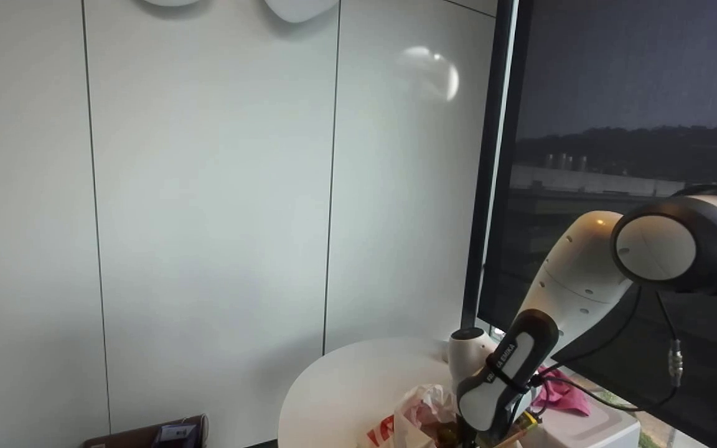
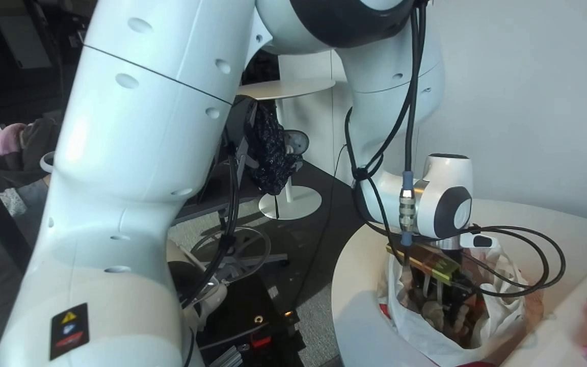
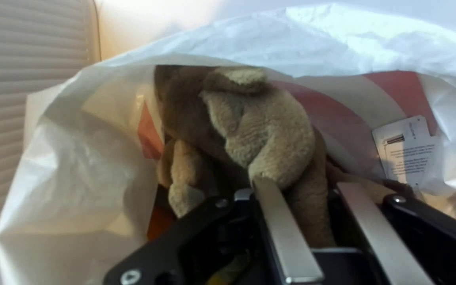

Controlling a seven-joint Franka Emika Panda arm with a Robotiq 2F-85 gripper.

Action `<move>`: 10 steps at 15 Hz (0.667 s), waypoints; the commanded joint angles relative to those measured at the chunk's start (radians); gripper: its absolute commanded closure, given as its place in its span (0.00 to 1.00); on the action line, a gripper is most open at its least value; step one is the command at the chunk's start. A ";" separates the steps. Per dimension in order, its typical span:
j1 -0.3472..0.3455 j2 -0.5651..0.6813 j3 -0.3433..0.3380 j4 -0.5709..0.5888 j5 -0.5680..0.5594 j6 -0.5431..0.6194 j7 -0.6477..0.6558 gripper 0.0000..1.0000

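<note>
My gripper (image 3: 306, 182) is lowered into a white plastic bag with red print (image 3: 323, 55). Its two silver-edged fingers stand partly apart. A tan and brown plush toy (image 3: 275, 134) lies in the bag; one limb runs between the fingers, with a dark gap beside the right finger. The left fingertip meets or overlaps the plush paw. White paper tags (image 3: 406, 150) lie inside the bag on the right. In an exterior view the gripper (image 2: 433, 290) is inside the bag (image 2: 421, 326). The bag also shows in an exterior view (image 1: 405, 432), where the fingers are hidden.
The bag stands on a round white table (image 1: 340, 392), also in an exterior view (image 2: 357, 290). A white box (image 1: 601, 429) with a pink cloth (image 1: 564, 395) is beside it. A yellow-green strip (image 2: 428, 265) and looped cables (image 2: 543, 265) are at the wrist.
</note>
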 commanded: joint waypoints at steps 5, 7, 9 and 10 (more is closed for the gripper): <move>-0.147 -0.375 0.114 -0.146 0.317 -0.001 -0.171 0.91; -0.185 -0.470 0.133 -0.153 0.458 -0.021 -0.248 0.91; -0.198 -0.562 0.111 -0.158 0.546 -0.029 -0.291 0.91; -0.201 -0.602 0.086 -0.163 0.547 0.000 -0.277 0.91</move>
